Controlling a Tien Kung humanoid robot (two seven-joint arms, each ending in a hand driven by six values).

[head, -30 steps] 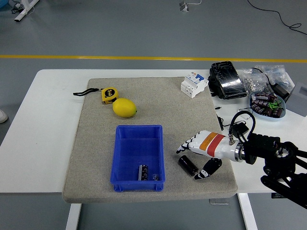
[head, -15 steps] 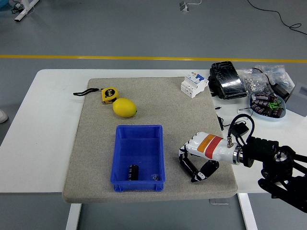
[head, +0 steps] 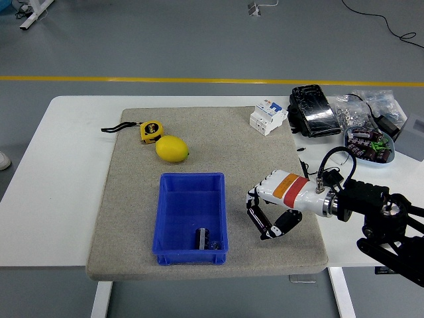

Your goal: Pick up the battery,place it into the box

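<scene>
Just right of the blue box [head: 191, 217], on the grey mat [head: 132, 218], the right hand [head: 273, 211] has its fingers curled around a black battery [head: 258, 220], thumb below it. Its long axis appears to run from far-left to near-right, though the fingers hide much of it. From the hand, the open box lies directly left, close by, so a short leftward carry should do. Inside the box, 1 dark cylinder [head: 203, 237] already rests near the front wall. No left arm shows.
</scene>
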